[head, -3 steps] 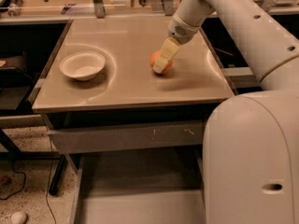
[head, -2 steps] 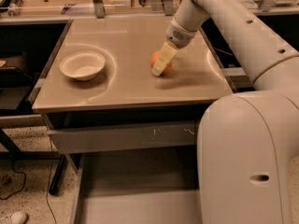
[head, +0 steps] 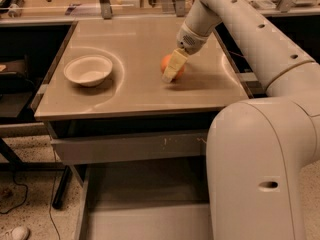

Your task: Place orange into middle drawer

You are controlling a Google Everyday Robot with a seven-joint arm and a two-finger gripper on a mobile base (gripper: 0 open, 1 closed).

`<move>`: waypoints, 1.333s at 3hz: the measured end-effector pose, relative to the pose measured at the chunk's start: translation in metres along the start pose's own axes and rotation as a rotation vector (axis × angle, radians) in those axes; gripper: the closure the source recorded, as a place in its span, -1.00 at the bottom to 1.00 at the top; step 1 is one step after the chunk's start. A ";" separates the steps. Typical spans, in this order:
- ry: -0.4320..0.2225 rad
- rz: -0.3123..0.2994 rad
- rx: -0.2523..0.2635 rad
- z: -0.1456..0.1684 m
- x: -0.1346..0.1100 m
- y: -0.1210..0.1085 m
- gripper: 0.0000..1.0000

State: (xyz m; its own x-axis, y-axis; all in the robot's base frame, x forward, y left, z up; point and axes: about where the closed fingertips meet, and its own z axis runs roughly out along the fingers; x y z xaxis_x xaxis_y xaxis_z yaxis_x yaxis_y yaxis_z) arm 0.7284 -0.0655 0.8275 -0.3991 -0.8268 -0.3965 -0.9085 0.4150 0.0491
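Note:
The orange [head: 165, 62] sits on the tan tabletop [head: 135, 91], right of centre. My gripper [head: 171, 69] is down at the orange, its pale tip covering the fruit's front; the orange shows on both sides of it. The middle drawer [head: 145, 219] is pulled out below the table, a wide grey tray with a flat floor and a thin left wall [head: 82, 204]. Nothing lies in the part of it that shows; my arm's white body [head: 260, 174] hides its right part.
A white bowl [head: 88, 69] stands on the table's left side. A shut drawer with a scratched grey front [head: 130, 146] sits just under the tabletop. Metal posts and clutter line the far edge. A dark table leg [head: 62, 186] stands at lower left.
The gripper stays at the orange in the same spot on the table. My arm's body fills a little more of the right side.

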 end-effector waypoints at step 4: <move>-0.027 0.004 0.023 -0.019 0.006 0.004 1.00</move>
State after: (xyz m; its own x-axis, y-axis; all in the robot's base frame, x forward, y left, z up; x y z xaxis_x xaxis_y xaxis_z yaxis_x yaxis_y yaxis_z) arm 0.7204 -0.0763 0.8428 -0.3989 -0.8147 -0.4208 -0.9036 0.4273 0.0293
